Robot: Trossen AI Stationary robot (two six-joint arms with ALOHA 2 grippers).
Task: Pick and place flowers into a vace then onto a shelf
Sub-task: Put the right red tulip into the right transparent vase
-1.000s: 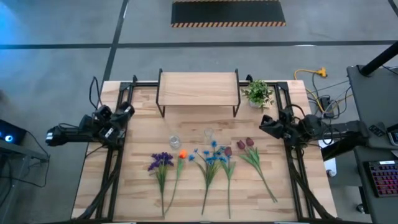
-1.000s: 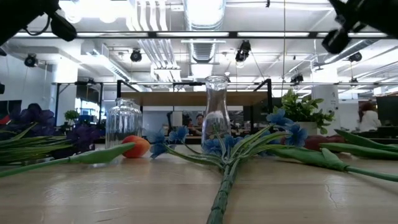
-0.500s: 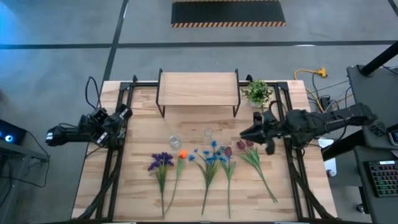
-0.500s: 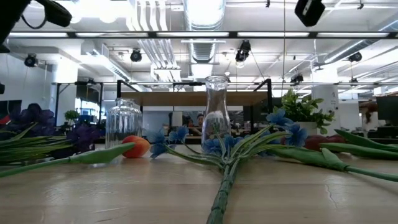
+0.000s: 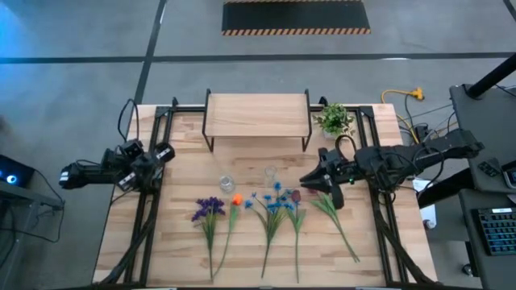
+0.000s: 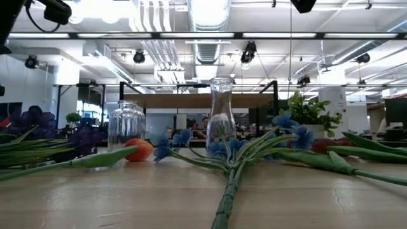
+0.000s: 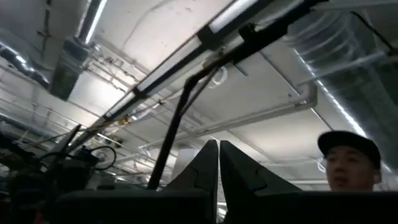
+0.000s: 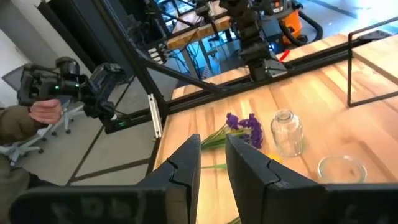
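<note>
Reaching arm: the right gripper (image 5: 310, 179) has moved in from the table's right edge over the last second and now hangs above the dark red tulips (image 5: 315, 191); its fingers (image 8: 185, 163) stand a narrow gap apart, holding nothing.
Waiting arm: the left gripper (image 5: 165, 151) stays at the table's left edge, a little shifted from a second ago, fingers (image 7: 205, 165) pressed together, pointing up at the ceiling.
Unchanged: flowers, both glass vessels and the shelf lie as they did a second ago.
Front row: the flowers lie flat on the table (image 5: 177, 250), stems toward the near edge, in the high view left to right: purple cluster (image 5: 209, 208), orange bud (image 5: 237, 199), blue blooms (image 5: 274, 201), then the tulips.
Low view: a blue-flower stem (image 6: 230, 191) runs toward the camera; the orange bud (image 6: 138, 150) sits just beside the jar.
Jar: a short ribbed glass jar (image 6: 126, 125) stands upright behind the purple cluster and the bud, nothing in it.
Vase: a narrow-necked clear vase (image 6: 220, 114) stands upright behind the blue blooms, near the jar but apart; no stem is in it.
Potted plant: a small leafy plant (image 5: 334, 121) stands at the far right, beside the shelf.
Shelf: the wooden-topped shelf (image 5: 258, 115) stands at the far edge, its top bare.
Beyond the table: a person's hand (image 8: 43, 112) holds a black device in the right wrist view; a person in a dark cap (image 7: 348, 144) shows in the left wrist view.
</note>
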